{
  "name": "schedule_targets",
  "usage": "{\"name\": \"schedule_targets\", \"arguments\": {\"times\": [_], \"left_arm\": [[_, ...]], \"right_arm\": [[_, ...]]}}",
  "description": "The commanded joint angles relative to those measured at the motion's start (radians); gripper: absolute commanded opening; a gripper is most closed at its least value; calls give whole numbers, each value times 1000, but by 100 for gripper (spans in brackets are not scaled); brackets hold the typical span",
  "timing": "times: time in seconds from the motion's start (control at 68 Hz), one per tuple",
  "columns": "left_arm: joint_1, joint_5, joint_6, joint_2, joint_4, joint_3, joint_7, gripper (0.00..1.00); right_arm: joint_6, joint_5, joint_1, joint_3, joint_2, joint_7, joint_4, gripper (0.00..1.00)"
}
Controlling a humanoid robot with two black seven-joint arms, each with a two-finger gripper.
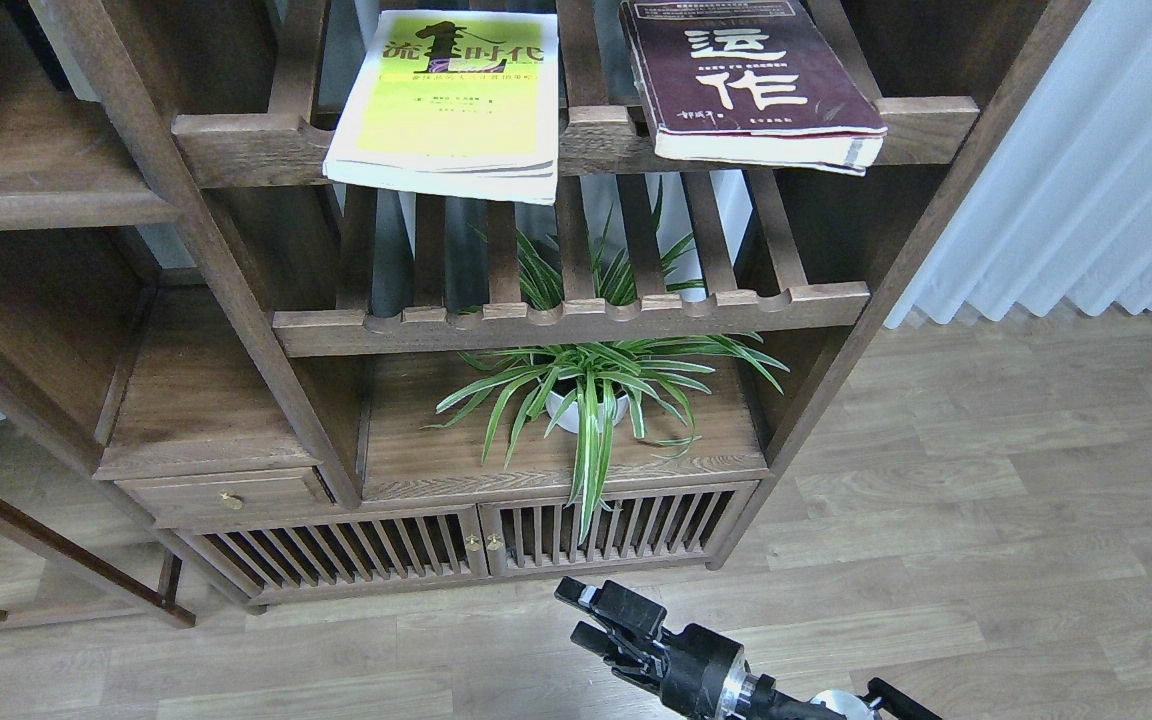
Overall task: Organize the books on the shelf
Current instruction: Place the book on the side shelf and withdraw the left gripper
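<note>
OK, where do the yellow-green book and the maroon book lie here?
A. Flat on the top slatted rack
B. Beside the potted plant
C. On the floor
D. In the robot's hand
A: the yellow-green book and the maroon book lie flat on the top slatted rack, overhanging its front rail.

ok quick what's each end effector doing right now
Left end effector: not in view.
Right end effector: low over the floor, fingers apart, open, holding nothing.
</note>
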Motion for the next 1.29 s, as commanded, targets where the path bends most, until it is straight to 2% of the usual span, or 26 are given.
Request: {"name": "schedule_targets", "arguments": {"times": [0.0,0.265,0.353,0.397,0.441,0.515,0.529,0.632,0.926,1.147,1.206,1.22,1.279], "left_arm": [[-15,4,0,-25,23,4,3,1],[-21,12,0,-70,43,1,1,3],[-41,12,0,-88,60,-1,1,8],[-47,12,0,-94,63,1,1,17],[-48,13,0,-96,60,1,1,34],[-52,29,0,-93,60,2,1,50],[-62,77,0,-91,63,1,-1,69],[-84,141,0,-91,60,-5,-2,82],[-114,153,0,-85,34,-15,-2,89],[-127,155,0,-76,-117,-12,1,90],[-125,156,0,-65,-158,-10,12,90],[-125,159,0,-47,-190,-12,28,91],[-125,159,0,-37,-212,-15,28,91]], "right_arm": [[0,0,-1,0,0,0,0,99],[0,0,-8,0,0,0,0,99],[0,0,-11,0,0,0,0,99],[0,0,-11,0,0,0,0,99],[0,0,-15,0,0,0,3,99],[0,0,-17,1,0,0,5,99],[0,0,-17,0,0,0,5,99],[0,0,-17,0,0,0,5,99],[0,0,-18,0,0,0,3,99],[0,0,-20,0,0,0,3,99],[0,0,-20,0,0,0,3,99],[0,0,-20,1,0,0,3,99],[0,0,-20,1,0,0,3,99]]}}
